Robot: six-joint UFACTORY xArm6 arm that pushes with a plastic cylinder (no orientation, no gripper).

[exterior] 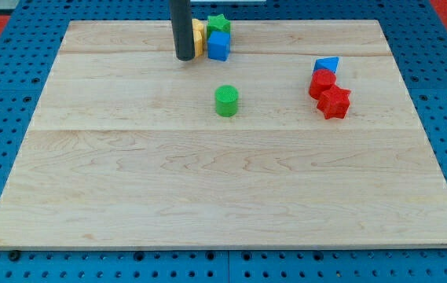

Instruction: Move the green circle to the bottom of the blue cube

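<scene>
The green circle point(226, 101), a short green cylinder, stands on the wooden board point(223, 181) a little above the middle. The blue cube point(219, 45) sits near the view's top, straight above the green circle with a clear gap between them. My tip point(185, 58) is at the lower end of the dark rod, just left of the blue cube and above-left of the green circle, touching neither that I can tell.
A green star point(219, 23) sits just above the blue cube. A yellow block point(199, 38) is partly hidden behind the rod. At the right are a blue triangular block point(327, 64), a red block point(322, 82) and a red star point(335, 102), clustered together.
</scene>
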